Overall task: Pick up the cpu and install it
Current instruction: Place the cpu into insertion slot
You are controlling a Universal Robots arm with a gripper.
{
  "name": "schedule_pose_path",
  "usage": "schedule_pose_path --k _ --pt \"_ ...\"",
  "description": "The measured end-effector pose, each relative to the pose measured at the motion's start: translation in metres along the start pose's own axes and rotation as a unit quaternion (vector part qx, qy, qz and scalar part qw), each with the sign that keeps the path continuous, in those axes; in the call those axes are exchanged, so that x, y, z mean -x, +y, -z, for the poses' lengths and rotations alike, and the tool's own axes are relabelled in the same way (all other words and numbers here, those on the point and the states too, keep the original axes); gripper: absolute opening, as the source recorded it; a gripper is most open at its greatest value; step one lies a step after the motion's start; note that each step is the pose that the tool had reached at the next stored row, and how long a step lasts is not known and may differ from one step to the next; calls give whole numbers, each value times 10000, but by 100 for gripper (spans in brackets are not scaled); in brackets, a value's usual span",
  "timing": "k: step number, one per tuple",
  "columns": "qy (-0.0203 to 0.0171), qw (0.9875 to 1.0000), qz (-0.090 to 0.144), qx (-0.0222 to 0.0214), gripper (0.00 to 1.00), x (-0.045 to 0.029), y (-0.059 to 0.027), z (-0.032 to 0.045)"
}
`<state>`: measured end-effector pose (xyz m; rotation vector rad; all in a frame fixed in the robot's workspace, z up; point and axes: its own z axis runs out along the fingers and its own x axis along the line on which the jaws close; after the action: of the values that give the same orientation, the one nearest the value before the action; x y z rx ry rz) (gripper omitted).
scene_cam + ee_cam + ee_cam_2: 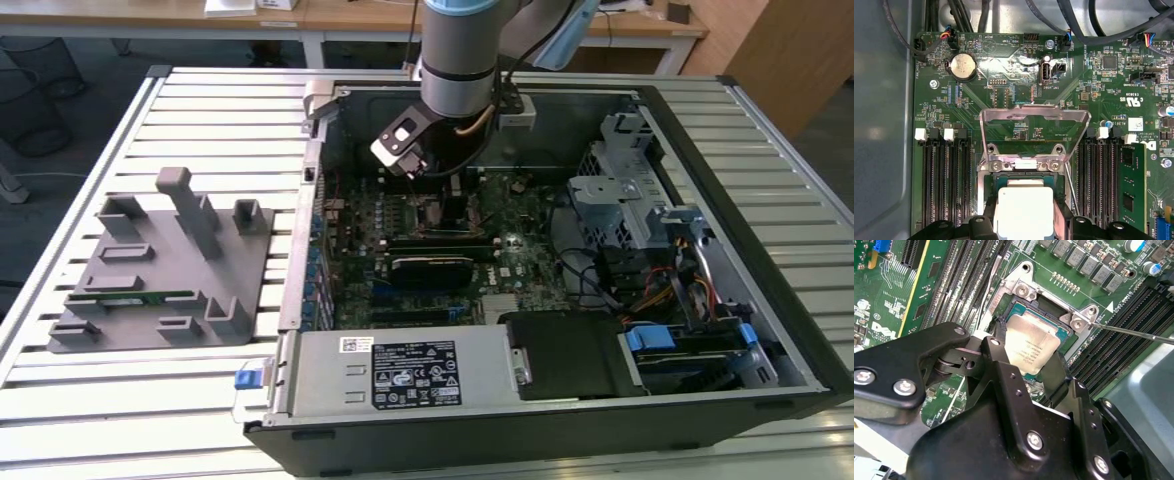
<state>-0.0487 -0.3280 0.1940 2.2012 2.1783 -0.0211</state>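
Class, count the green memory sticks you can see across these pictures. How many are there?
2: one memory stick lies on the grey tray; a second stick is plugged into the circuit board. The arm may hide others.

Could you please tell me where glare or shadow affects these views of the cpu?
First wrist view: the cpu top is blown out to near white, and the raised metal plate shows glare. Second wrist view: the cpu's top is evenly lit, its print visible. Exterior view: the arm overhangs the motherboard, which looks dim.
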Motion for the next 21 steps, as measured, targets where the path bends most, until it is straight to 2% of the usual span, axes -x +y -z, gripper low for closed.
schedule_pose_path --k 8,9,14,21 --pt "2 10000 0 2 54 -1 2 -3" --pt "1 10000 0 1 60 0 1 -2" --pt "-2 10000 0 0 60 0 1 2" --pt "0 10000 0 1 60 2 3 66"
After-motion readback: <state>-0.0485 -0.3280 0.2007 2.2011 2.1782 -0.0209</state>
